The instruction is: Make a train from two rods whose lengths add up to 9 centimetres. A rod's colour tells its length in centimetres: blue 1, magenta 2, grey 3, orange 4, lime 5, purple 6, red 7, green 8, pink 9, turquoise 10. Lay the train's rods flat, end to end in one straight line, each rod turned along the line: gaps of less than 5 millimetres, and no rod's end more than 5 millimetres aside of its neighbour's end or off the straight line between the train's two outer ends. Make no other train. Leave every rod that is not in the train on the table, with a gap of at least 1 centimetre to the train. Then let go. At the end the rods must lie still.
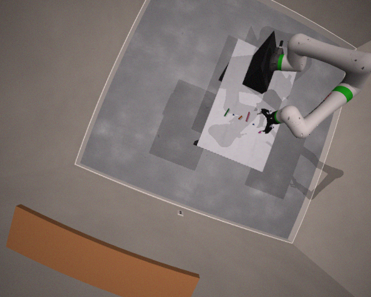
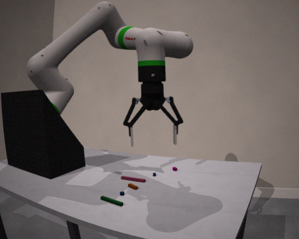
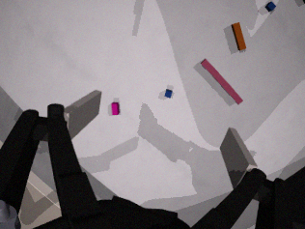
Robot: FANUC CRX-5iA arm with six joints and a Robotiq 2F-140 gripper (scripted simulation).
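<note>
Six rods lie apart on the white table (image 2: 221, 180). A green rod (image 2: 111, 201) (image 1: 226, 111) lies nearest the front, with a blue cube (image 2: 121, 193) (image 1: 233, 114) (image 3: 270, 7) just behind its right end, off its line. Behind them lie an orange rod (image 2: 132, 186) (image 1: 240, 117) (image 3: 238, 36) and a pink rod (image 2: 132, 178) (image 1: 247, 116) (image 3: 222, 81). A second blue cube (image 2: 154, 173) (image 1: 253, 124) (image 3: 168, 93) and a magenta rod (image 2: 174, 168) (image 1: 259, 131) (image 3: 116, 108) lie further right. My gripper (image 2: 153, 143) (image 3: 162, 120) is open and empty, high above the second blue cube.
A tall black wedge-shaped box (image 2: 38, 133) (image 1: 259, 63) stands on the table's left rear part, beside the arm's base. The table's right edge lies well right of the magenta rod.
</note>
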